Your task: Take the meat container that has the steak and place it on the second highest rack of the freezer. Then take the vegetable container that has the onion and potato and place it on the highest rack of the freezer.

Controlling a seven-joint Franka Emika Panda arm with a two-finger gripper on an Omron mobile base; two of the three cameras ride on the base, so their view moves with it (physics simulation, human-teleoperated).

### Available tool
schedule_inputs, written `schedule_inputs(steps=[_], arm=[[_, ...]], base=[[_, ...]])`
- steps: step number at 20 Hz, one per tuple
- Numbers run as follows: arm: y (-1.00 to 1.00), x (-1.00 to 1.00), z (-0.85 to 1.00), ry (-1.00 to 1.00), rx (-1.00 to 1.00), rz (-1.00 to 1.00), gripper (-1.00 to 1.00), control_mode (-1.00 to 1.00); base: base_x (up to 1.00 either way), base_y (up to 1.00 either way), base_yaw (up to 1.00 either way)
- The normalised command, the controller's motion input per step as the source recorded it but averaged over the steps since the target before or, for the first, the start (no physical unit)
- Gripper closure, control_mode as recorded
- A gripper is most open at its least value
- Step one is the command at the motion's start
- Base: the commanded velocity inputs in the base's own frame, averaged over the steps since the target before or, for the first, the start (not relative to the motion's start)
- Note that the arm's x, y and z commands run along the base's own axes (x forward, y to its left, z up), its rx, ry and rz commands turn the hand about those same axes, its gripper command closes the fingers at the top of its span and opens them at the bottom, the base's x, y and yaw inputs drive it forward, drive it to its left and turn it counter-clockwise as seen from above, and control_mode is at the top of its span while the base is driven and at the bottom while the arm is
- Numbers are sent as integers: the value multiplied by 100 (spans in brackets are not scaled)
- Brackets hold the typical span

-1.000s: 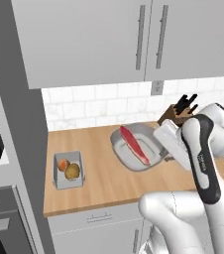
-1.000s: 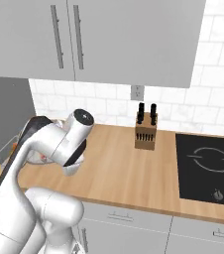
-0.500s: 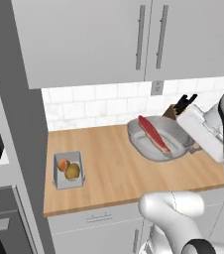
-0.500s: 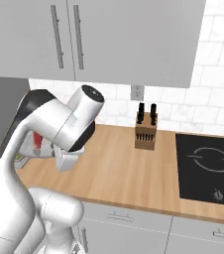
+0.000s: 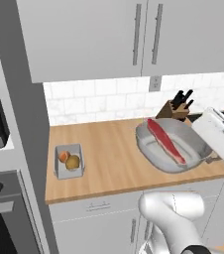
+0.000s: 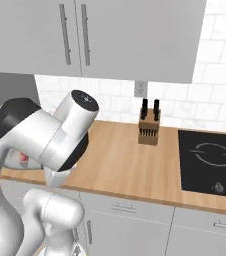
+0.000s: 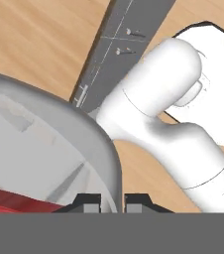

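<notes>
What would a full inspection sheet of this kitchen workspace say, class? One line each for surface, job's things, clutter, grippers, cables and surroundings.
surface: wooden counter, white tile behind.
job's things: meat container with steak, lifted and tilted above the counter; vegetable container resting on the counter at left, holding two vegetables.
clutter: knife block by the wall.
grippers: gripper shut on the meat container's rim.
cables: nothing seen.
surroundings: upper cabinets, wall outlet, cooktop, drawers below.
</notes>
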Motion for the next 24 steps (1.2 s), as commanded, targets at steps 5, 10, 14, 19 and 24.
schedule_inputs(steps=[5, 10, 14, 19, 24], arm=[[0, 0, 0, 0, 0, 0, 100, 100], [0, 0, 0, 0, 0, 0, 100, 100], [0, 0, 0, 0, 0, 0, 100, 100], [0, 0, 0, 0, 0, 0, 100, 100], [0, 0, 0, 0, 0, 0, 100, 100]], base=[[-82, 0, 59], [-38, 56, 77], [-12, 100, 72], [31, 100, 56], [100, 100, 14]])
